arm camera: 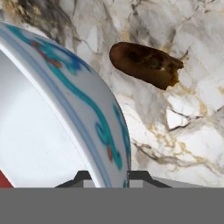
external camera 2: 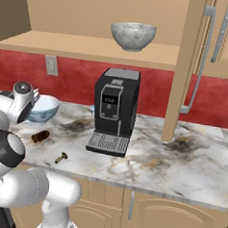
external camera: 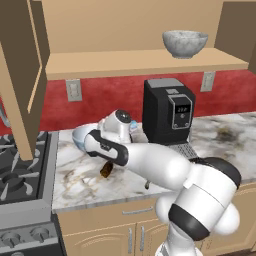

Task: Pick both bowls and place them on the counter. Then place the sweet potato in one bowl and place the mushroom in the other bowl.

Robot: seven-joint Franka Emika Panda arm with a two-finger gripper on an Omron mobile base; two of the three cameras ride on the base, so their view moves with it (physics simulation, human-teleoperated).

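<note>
**Gripper pinching the painted bowl's rim, low over the marble**

Gripper [arm camera: 105, 177] jaws stand narrow, one dark fingertip either side of the thin wall of the round white bowl with blue painted pattern and pale blue inside [arm camera: 65, 113]; it is holding that bowl by the rim. In the base views the bowl [external camera 2: 43, 108] sits at the left end of the white-grey marble counter with brown veins and dark stains [external camera 2: 180, 164], near its back edge.

My judgement: the step is setting this bowl down. Lower it flat until the foot bears on the slab, then release; a glazed, curved wall can slip or tip if let go tilted. Keep it off the small oblong dark brown sweet potato [arm camera: 146, 64], rough-skinned and lying just beside the bowl toward the counter's front edge. The tiny tan-brown stemmed mushroom [external camera 2: 61, 157] lies nearer the front edge.

Up on the plain tan wooden shelf [external camera 2: 91, 48] waits the mottled grey stone-like bowl [external camera 2: 133, 36], near its right end.
</note>
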